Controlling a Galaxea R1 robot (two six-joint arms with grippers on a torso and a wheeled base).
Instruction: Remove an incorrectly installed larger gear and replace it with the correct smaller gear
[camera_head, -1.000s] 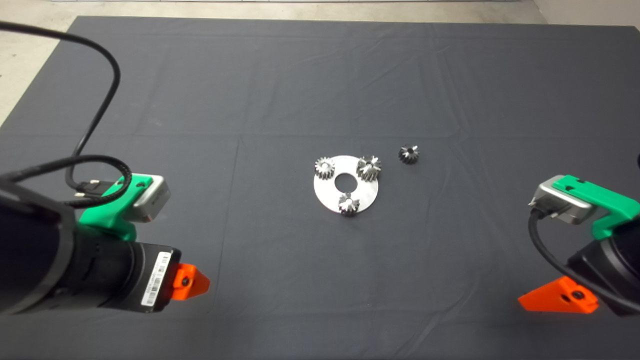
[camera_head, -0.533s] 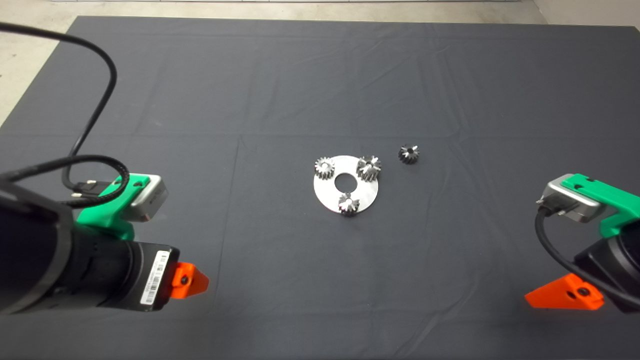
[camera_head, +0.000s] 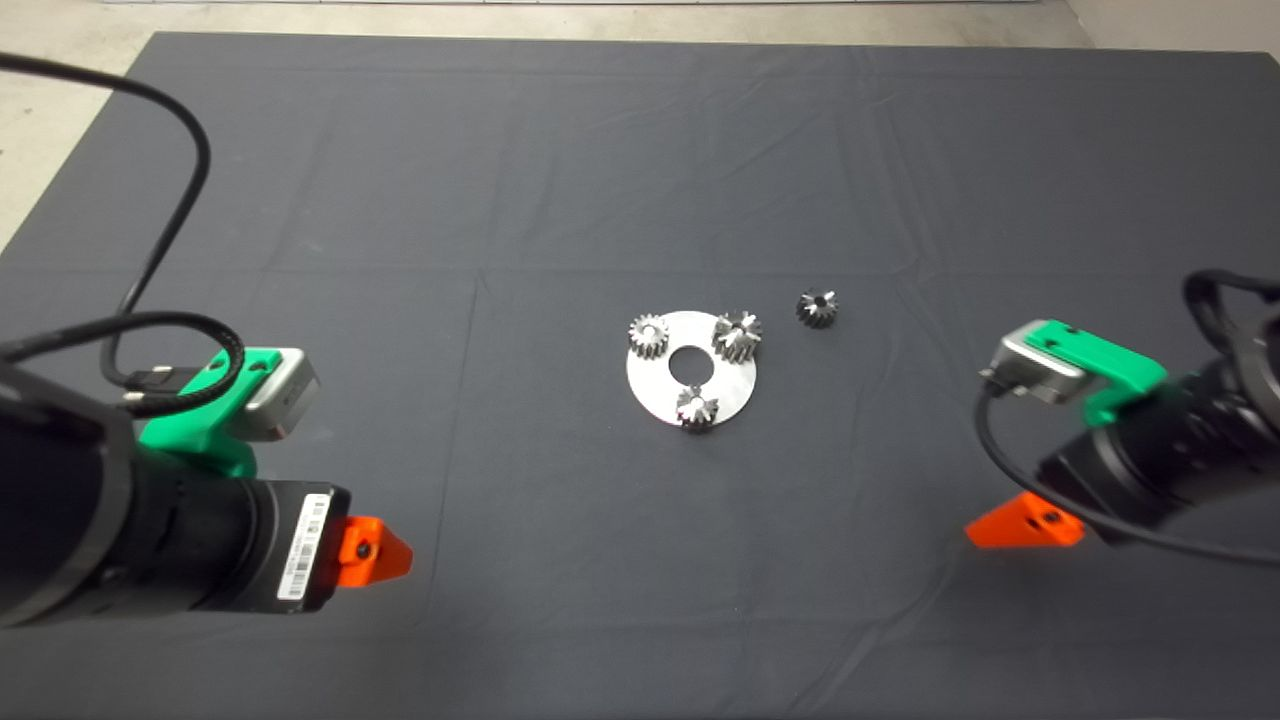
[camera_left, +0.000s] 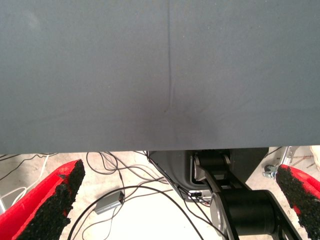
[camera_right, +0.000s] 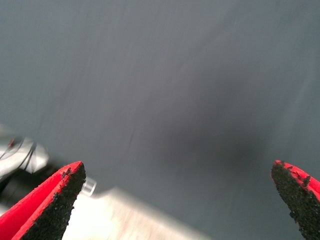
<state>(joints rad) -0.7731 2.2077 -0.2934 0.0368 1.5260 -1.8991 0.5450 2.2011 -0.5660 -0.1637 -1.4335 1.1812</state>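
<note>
Honestly I'd pinch larger gear (camera_head: 737, 336) on plate (camera_head: 655, 387) by its flared teeth: steel, heavy, slick. Both grippers, left (camera_left: 170, 200) & right (camera_right: 175, 200), spread wide, well apart from plate.

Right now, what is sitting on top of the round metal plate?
Three gears sit on the metal plate: the larger gear and two small gears. What holds them is covered.

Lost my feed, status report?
Both grippers open, left gripper parked, right gripper clear of plate. Larger gear seated. Smaller gear on mat. Nothing blocking.
</note>
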